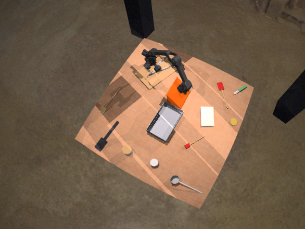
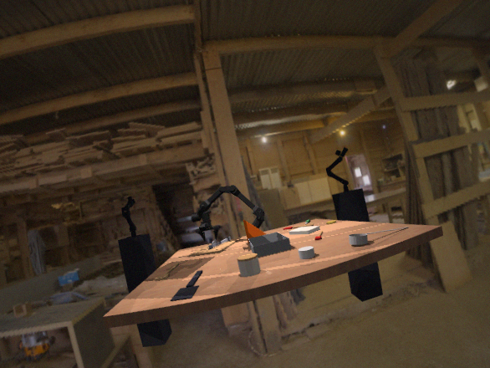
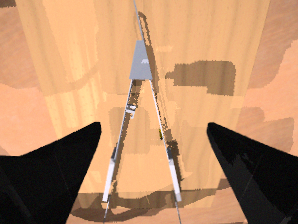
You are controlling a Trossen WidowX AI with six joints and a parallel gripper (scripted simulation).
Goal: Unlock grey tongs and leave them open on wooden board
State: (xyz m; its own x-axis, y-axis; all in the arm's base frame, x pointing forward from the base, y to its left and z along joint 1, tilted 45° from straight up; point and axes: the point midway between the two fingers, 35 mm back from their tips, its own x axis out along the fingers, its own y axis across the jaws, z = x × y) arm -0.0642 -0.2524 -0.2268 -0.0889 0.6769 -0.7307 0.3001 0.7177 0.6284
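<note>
The grey tongs (image 1: pixel 165 68) (image 3: pixel 140 65) lie spread in a V on the wooden board (image 1: pixel 151 84) (image 3: pixel 200 30). Their arms meet at a grey plate at the upper middle of the wrist view, and their free ends reach the board's edge at the bottom. My gripper (image 1: pixel 152 67) (image 3: pixel 154 126) is open and empty above the tongs; its wide fingers stand outside the two arms without touching them in the wrist view. The roasting tin (image 1: pixel 162 130) (image 2: pixel 272 247) has nothing resting across it. The lock itself is too small to make out.
An orange wedge-shaped block (image 1: pixel 177 96) stands between the board and the tin, by the arm's base. A brown wooden utensil (image 1: pixel 112 100) and a black spatula (image 1: pixel 101 143) lie to the left. A lidded jar (image 1: pixel 127 150), a white round pot (image 1: pixel 154 162) and a saucepan (image 1: pixel 175 180) stand near the front.
</note>
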